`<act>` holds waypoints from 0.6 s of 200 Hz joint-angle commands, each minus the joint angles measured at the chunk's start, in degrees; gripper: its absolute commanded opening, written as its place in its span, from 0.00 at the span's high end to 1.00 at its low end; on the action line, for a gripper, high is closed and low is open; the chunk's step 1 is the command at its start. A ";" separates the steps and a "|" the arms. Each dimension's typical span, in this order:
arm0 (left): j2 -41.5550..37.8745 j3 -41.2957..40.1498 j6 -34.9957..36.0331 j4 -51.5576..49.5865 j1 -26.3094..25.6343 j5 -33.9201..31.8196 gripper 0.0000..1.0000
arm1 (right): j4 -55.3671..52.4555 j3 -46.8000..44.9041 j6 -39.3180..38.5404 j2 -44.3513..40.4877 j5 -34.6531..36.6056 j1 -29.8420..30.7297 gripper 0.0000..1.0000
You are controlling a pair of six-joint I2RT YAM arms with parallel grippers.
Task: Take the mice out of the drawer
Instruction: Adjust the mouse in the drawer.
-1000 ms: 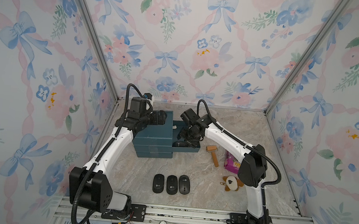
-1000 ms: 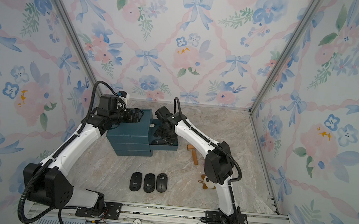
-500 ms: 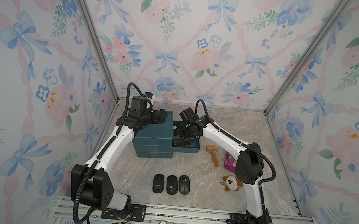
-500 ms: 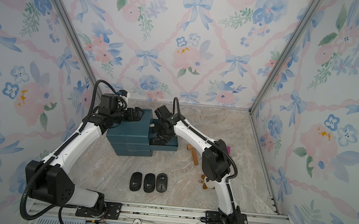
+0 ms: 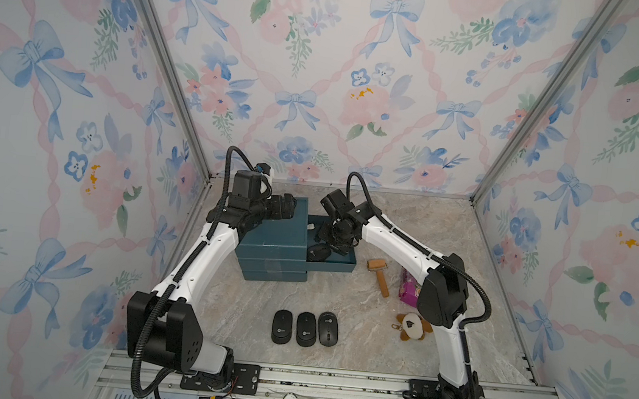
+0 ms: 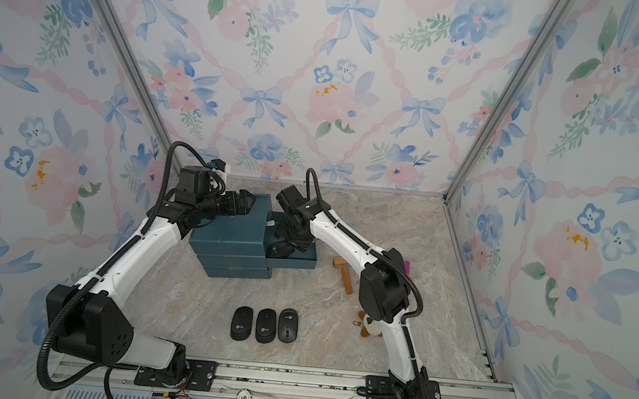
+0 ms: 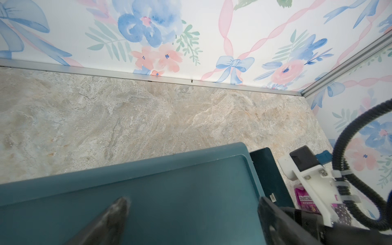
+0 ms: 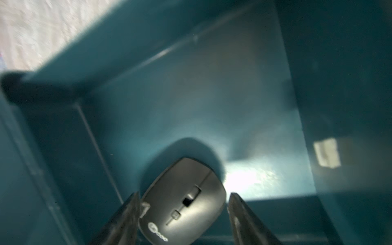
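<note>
The black mouse (image 8: 184,203) is inside the open drawer (image 5: 331,266), bracketed by the right pincer (image 8: 184,195); whether it is already pinched cannot be told. Its flanks should be squeezed evenly and it should be lifted straight, clear of the drawer walls. The left pincer (image 7: 191,222) is held spread above the cabinet (image 5: 274,251). Three mice (image 5: 305,328) are laid on the worktop (image 5: 340,301); the plush keychain (image 5: 413,326) nearby should be avoided.

In both top views the light is bright, even and sharp, and the walls (image 5: 321,70) bow at the edges. The drawer (image 5: 333,267), 12 o'clock from the mice row (image 5: 306,328), is shaded. The right wrist view is dim and blurred, with glare beside the black mouse (image 8: 184,201).
</note>
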 commanded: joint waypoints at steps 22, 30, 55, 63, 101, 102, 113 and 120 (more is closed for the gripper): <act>2.95 0.65 -1.21 -4.58 0.38 0.06 0.02 | 0.74 -5.40 5.99 -3.03 -6.16 -0.43 0.30; 3.12 0.75 -1.27 -4.54 0.40 0.22 0.02 | 0.89 -5.75 6.66 -2.81 -6.30 -0.59 0.29; 2.91 0.58 -0.97 -4.53 0.41 0.15 0.02 | 5.10 -6.83 8.83 -2.12 -6.96 -0.54 0.28; 2.74 0.42 -0.86 -4.53 0.39 0.03 0.02 | 6.26 -6.63 9.30 -1.31 -7.12 -0.60 0.28; 1.39 -0.61 -0.55 -4.54 0.43 -0.87 0.02 | 9.00 -2.34 9.15 2.67 -5.90 -0.04 0.28; 1.38 -0.68 -0.57 -4.56 0.40 -0.94 0.02 | 8.94 -2.17 9.08 2.74 -5.76 -0.02 0.28; 1.02 -0.98 -0.59 -4.55 0.40 -1.07 0.02 | 7.76 -0.39 8.23 3.33 -4.16 -0.10 0.29; 0.80 -1.16 -0.64 -4.51 0.38 -1.15 0.02 | 6.64 0.84 7.14 3.63 -3.08 -0.11 0.29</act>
